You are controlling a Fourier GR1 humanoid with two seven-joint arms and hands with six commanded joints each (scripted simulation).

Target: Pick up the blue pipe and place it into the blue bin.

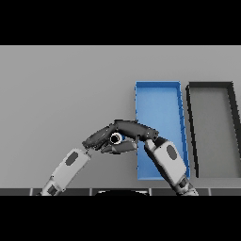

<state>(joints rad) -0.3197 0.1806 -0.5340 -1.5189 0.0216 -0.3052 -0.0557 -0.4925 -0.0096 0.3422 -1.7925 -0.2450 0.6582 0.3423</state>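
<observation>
The blue pipe shows end-on as a small pale ring with a bit of blue, just left of the blue bin. My right hand reaches left from the bin's near left edge, fingers over the pipe and thumb under it, curled round it. My left hand comes in from the lower left with its fingers stretched out, their tips meeting the pipe and the right hand. Most of the pipe's length is hidden by the two hands. The right forearm covers the bin's near part.
A dark grey bin with a black rim stands right beside the blue bin, on its right. The grey table stretches out to the left and beyond the hands.
</observation>
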